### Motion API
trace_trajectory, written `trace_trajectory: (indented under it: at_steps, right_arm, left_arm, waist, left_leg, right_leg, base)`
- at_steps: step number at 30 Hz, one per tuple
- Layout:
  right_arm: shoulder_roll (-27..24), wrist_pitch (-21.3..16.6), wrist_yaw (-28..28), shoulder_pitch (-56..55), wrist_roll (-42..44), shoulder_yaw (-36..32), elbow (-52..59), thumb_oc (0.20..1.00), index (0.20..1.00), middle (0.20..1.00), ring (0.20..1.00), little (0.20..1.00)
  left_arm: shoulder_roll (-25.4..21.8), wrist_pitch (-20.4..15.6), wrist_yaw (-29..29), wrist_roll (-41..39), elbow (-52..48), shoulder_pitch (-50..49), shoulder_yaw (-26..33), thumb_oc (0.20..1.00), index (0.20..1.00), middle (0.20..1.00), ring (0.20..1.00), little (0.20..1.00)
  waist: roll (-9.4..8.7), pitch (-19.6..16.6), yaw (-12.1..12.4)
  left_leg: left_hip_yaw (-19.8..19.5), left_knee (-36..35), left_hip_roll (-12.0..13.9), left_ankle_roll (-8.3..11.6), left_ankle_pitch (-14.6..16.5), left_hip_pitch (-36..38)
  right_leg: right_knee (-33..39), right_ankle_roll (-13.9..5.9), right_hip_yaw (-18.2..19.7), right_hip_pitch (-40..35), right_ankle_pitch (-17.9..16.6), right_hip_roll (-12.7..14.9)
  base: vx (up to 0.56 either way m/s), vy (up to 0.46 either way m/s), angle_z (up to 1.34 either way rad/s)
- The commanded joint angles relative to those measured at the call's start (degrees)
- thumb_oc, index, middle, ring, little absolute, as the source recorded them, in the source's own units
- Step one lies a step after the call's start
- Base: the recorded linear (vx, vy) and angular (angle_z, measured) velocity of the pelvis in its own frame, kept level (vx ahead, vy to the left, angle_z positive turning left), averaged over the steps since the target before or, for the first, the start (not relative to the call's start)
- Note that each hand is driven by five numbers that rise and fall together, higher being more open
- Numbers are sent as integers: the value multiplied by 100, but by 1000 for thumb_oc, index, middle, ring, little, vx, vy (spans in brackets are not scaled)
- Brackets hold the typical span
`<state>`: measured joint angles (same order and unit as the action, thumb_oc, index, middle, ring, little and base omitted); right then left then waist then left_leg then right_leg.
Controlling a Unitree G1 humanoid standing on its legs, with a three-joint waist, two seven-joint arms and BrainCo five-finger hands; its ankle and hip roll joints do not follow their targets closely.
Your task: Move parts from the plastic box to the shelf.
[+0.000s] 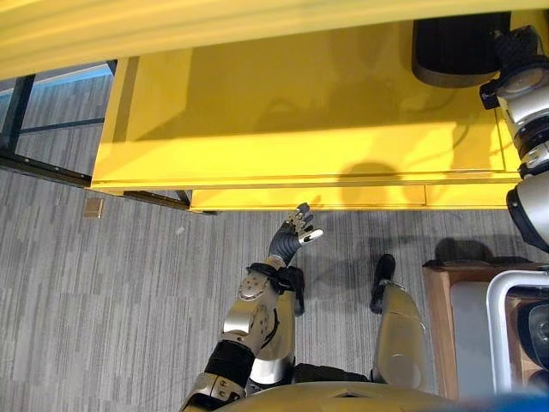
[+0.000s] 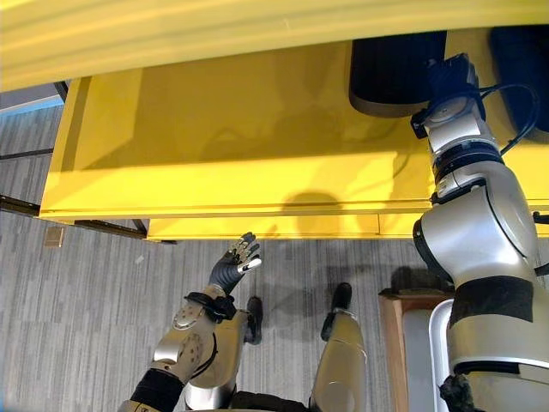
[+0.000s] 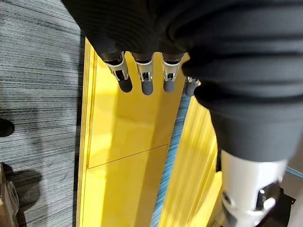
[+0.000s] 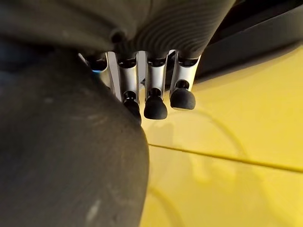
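- Only the right hand was at work. The left hand [image 1: 290, 236] hung low over the grey carpet [image 1: 103, 300] just before the yellow shelf [image 1: 283, 112], fingers loosely spread and holding nothing.
- The right hand [image 2: 450, 86] reached over the shelf beside a black rounded part [image 2: 390, 81] resting there; its wrist view showed fingers [image 4: 156, 106] bent downward above the yellow board with nothing between them — still closed, though whether it touched the part could not be told.
- A judgement: to finish the placing well, the right hand should open, then lift straight up before drawing back, so the part is not nudged.
- The left eye view showed a box [image 1: 515, 326] at the robot's right, its contents hard to make out; the wrist views did not.
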<state>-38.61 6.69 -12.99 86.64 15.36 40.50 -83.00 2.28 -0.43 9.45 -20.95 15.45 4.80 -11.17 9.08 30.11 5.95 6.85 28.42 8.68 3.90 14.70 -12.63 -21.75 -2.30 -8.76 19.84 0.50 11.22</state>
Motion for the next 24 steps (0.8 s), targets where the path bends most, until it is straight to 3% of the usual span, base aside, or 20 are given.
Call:
trace_trajectory:
  at_steps: [1,24]
  right_arm:
    - [-64,-278,-173,767,-103,69,88,200,200,200,200,200]
    - [121,-294,-137,403,-574,620,36,200,200,200,200,200]
  left_arm:
    - [111,-193,-5,-104,-697,-219,-339,1000,1000,1000,1000,1000]
    - [125,-169,-81,-164,-746,-137,-348,1000,1000,1000,1000,1000]
  waist:
    - [309,-31,197]
    - [362,-31,289]
  left_leg:
    - [-428,-401,560,255,-1837,160]
    - [-482,-326,650,320,-1814,-93]
  right_leg:
    - [-905,-282,462,-202,-369,580]
    - [-795,-269,393,-79,-430,567]
  base:
    - [0,0,0]
    - [-1,0,0]
